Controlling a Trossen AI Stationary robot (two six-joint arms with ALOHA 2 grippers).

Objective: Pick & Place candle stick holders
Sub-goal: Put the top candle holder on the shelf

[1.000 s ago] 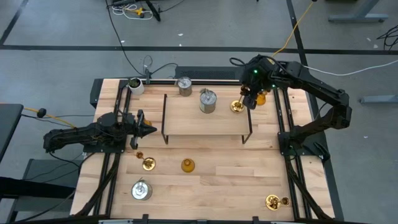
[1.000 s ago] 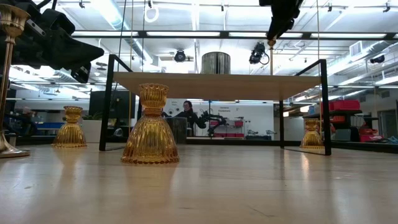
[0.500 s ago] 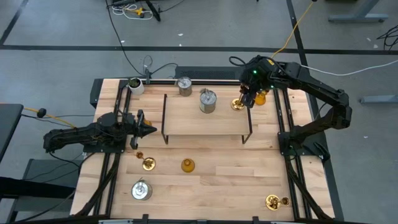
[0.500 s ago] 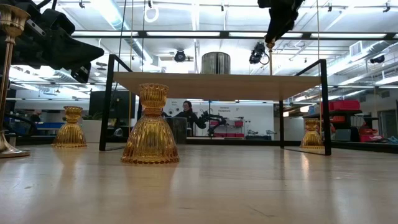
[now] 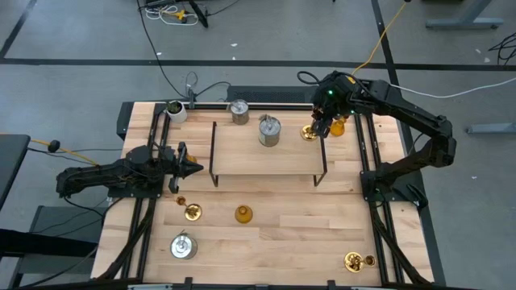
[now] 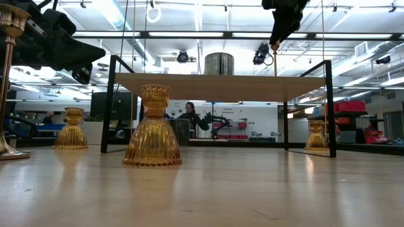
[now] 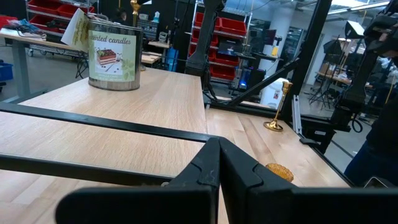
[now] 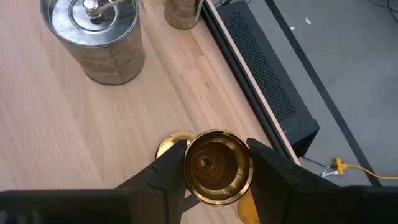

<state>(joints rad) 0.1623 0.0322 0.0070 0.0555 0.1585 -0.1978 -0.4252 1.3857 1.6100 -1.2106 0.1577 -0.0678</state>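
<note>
My right gripper (image 5: 321,129) is shut on a shiny brass candle stick holder (image 8: 217,165) over the far right corner of the wooden rack (image 5: 268,157). A silver can-shaped holder (image 5: 269,130) stands on the rack's top beside it, and an amber holder (image 5: 338,126) stands on the table just right of the gripper. On the near table stand a brass holder (image 5: 192,212), an amber one (image 6: 153,129), a silver can (image 5: 183,246) and another brass one (image 5: 355,260). My left gripper (image 5: 196,167) waits shut at the rack's left side. My right gripper pinches the brass holder's cup-shaped top (image 8: 193,165) between its two fingers, one on each side. The fingers come from above, slanting down. The holder hangs upright below them, its thin stem (image 6: 275,60) reaching the rack's top. Whether its foot (image 8: 169,146) rests there I cannot tell.
A silver can (image 5: 239,111) and a whitish cup (image 5: 176,110) stand behind the rack at the far edge. A tall brass stick (image 6: 7,75) stands near the low camera. Black rails (image 5: 367,161) run along both table sides. Bare wood lies between the rack and the near edge.
My right gripper has turned a little at the wrist while staying over the rack's far right corner. The brass holder's foot has swung slightly toward the far edge. The grip has not changed.
</note>
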